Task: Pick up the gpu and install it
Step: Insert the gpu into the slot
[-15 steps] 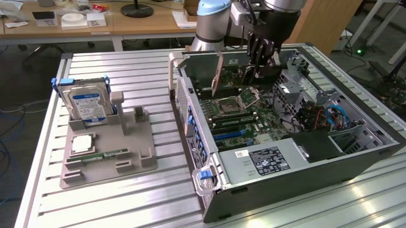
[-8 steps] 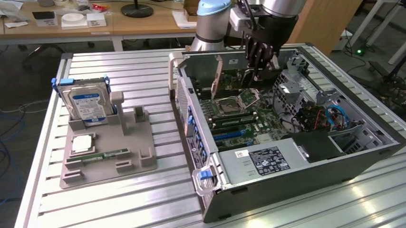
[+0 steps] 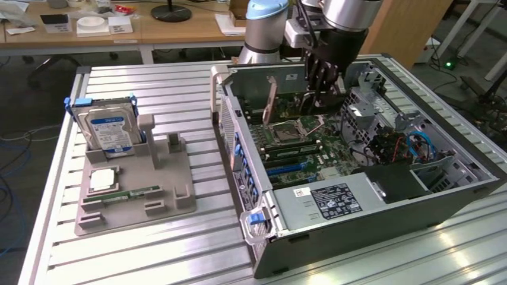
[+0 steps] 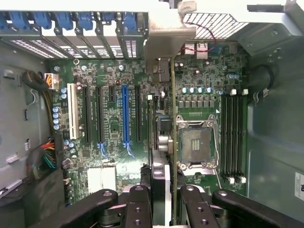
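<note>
The gpu (image 3: 291,105) is a thin card held on edge inside the open computer case (image 3: 443,196), above the motherboard (image 3: 317,148). My gripper (image 3: 321,95) reaches down into the case and is shut on the card's upper edge. In the wrist view the gpu (image 4: 173,118) shows edge-on between my black fingers (image 4: 141,204). Its silver end bracket (image 4: 166,38) sits close to the case's rear slot covers. The card runs between the long blue slot (image 4: 125,114) and the CPU socket (image 4: 195,142), nearer the socket. I cannot tell whether its lower edge touches a slot.
On the exterior view's left, a grey holder (image 3: 135,178) carries a blue-labelled hard drive (image 3: 111,130), a green RAM stick (image 3: 130,194) and a square chip (image 3: 103,178). Inside the case are a power supply (image 3: 333,202) and cables (image 3: 412,145). Desks stand behind the slatted table (image 3: 174,95).
</note>
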